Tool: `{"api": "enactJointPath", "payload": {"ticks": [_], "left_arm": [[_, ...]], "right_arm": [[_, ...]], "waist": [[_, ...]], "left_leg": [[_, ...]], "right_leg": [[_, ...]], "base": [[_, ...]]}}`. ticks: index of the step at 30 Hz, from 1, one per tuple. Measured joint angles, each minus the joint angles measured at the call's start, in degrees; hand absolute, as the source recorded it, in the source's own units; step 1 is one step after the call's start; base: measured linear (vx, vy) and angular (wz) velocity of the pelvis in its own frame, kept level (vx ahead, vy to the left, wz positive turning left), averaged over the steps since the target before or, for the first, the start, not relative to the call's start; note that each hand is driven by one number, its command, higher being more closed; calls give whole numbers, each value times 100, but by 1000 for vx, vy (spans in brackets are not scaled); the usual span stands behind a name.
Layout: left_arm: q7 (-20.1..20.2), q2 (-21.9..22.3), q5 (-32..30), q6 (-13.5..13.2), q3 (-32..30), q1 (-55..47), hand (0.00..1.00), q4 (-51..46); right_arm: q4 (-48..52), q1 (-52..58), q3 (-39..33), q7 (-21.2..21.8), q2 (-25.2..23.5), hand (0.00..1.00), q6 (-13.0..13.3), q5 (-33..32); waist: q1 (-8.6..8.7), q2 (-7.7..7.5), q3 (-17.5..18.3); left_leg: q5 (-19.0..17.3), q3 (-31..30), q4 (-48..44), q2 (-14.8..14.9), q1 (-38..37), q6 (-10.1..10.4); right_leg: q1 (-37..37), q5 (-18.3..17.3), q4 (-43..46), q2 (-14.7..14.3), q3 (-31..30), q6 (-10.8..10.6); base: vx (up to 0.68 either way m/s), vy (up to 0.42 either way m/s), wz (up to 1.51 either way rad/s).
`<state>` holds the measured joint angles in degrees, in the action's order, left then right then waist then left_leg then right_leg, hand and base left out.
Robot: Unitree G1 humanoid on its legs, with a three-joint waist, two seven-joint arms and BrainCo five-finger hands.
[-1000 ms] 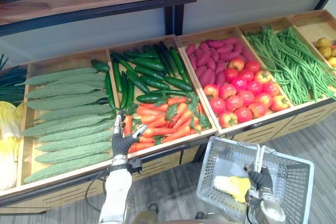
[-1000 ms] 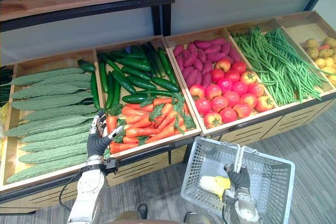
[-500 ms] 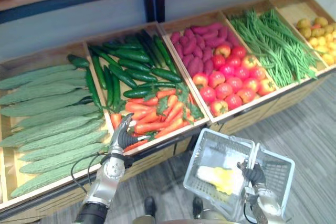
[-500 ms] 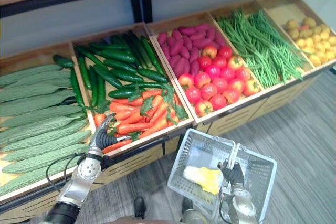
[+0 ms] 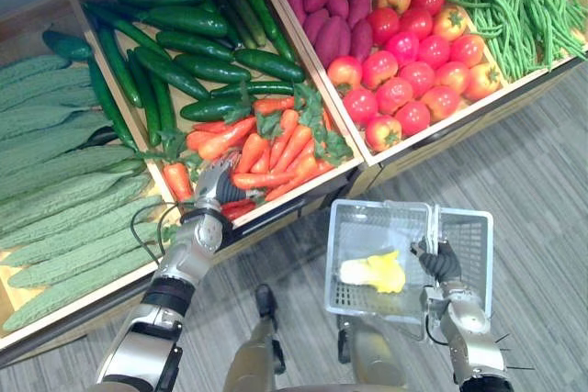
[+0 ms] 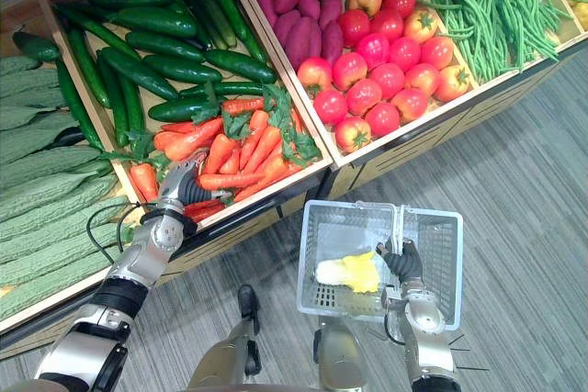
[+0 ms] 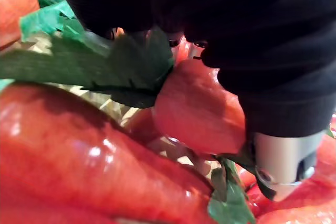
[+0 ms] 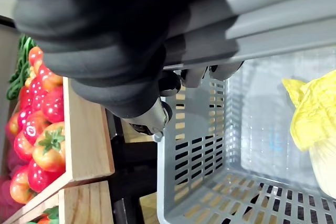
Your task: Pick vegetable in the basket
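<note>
Left eye view, my left hand [image 5: 217, 186] down among the carrots [image 5: 266, 149] left of centre, fingers buried so I cannot tell their grip, right hand [image 5: 439, 260] curled round the handle [image 5: 435, 225] of the grey basket [image 5: 367, 219] at lower right, yellow cabbage [image 5: 372, 273] lying inside.

bright even light over veg bins [image 5: 395, 155], dark shadow on floor [image 5: 303, 236] below; wrist cam: white glare spots on carrot [image 7: 100, 156].

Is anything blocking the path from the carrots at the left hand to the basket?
Nothing visible does. The left hand is among the carrots; the basket, held by the right hand, sits open past the crate's front edge, a cabbage inside.
</note>
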<state>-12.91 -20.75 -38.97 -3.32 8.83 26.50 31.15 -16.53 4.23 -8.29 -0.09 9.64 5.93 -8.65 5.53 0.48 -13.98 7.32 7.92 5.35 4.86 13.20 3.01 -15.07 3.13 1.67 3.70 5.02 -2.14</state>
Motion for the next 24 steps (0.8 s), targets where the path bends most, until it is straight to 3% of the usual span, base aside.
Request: {"api": "enactJointPath", "payload": {"ticks": [9,15,24], "left_arm": [[30,33,135,54,-25,103,100,70],[46,45,242,88,-93,-676,100,-747],[-168,344,354,70,-881,-1608,100,-2528]], "right_arm": [[216,26,-9,-107,-32,100,40,-154],[216,140,-76,-100,-76,100,40,-149],[215,483,-287,-73,-210,100,37,-145]], "waist": [[16,-2,-133],[10,-1,-141],[-3,13,-108]], "left_leg": [[28,4,6,-1,-58,-4],[17,-15,16,4,-345,5],[-44,24,51,37,-813,80]], "right_leg": [[37,39,2,-3,-40,-16],[384,39,-129,-14,-27,-16],[846,29,-206,-51,-111,-29]], "base": [[-14,8,-1],[14,5,0],[-4,5,-3]]}}
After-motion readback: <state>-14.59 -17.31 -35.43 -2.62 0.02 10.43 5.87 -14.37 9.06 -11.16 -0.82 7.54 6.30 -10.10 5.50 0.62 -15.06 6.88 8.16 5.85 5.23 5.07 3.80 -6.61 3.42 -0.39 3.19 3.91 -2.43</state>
